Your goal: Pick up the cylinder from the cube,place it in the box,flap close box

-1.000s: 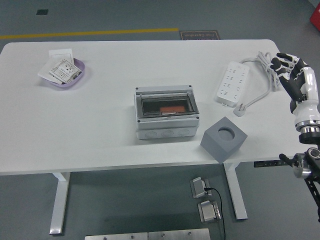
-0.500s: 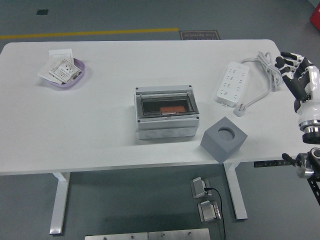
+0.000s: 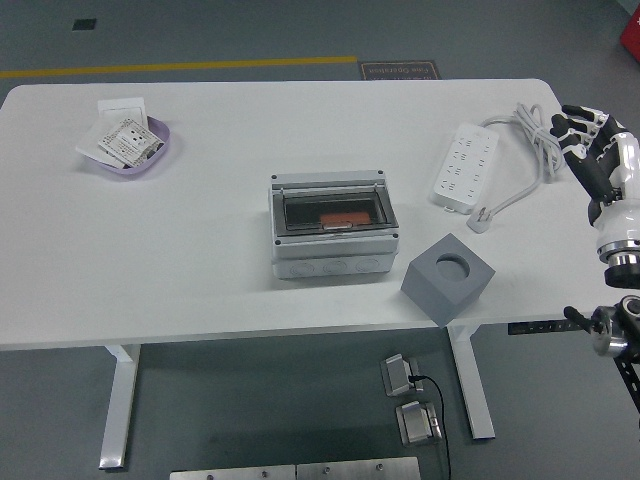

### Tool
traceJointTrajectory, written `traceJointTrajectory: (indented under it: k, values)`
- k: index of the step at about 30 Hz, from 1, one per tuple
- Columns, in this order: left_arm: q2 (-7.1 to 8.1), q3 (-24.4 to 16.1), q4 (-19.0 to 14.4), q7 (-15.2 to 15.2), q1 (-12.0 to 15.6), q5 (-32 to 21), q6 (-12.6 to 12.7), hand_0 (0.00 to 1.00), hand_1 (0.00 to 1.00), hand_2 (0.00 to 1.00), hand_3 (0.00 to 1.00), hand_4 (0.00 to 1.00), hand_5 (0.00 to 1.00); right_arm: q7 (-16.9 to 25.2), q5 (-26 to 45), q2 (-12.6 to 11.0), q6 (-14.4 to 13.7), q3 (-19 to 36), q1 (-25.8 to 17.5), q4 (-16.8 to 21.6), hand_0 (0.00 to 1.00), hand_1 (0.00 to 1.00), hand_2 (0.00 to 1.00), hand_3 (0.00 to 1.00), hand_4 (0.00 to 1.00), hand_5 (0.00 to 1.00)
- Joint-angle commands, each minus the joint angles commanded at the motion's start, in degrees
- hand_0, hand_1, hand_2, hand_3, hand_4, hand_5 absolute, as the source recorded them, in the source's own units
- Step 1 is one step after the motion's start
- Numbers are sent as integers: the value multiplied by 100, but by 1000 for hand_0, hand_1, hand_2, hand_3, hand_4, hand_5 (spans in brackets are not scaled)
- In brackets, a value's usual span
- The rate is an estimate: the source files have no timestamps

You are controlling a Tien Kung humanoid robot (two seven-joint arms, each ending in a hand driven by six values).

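Note:
A grey cube [image 3: 449, 277] with an empty round hole in its top sits at the table's front edge, right of centre. The grey box [image 3: 331, 228] stands at the table's centre with its clear flap shut; an orange object [image 3: 343, 218] shows through the flap. My right hand [image 3: 590, 140] is raised beyond the table's right edge, far from the cube and the box, with fingers relaxed and holding nothing. My left arm is out of view.
A white power strip [image 3: 465, 165] with a coiled cord [image 3: 532, 135] lies at the right. A purple tray [image 3: 128, 148] with papers lies at the far left. The table's near edge [image 3: 250, 340] runs just in front of the cube.
My right hand has drawn back a little to the right and away from the table. The box, cube and the rest have not moved.

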Motion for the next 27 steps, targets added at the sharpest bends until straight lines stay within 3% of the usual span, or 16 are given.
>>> traceJointTrajectory:
  k: [27]
  values:
    - [11, 75, 10, -5, 7, -20, 2, 620, 633, 569, 555, 562, 96, 29, -39, -26, -66, 86, -19, -8, 731, 612, 621, 637, 857, 478]
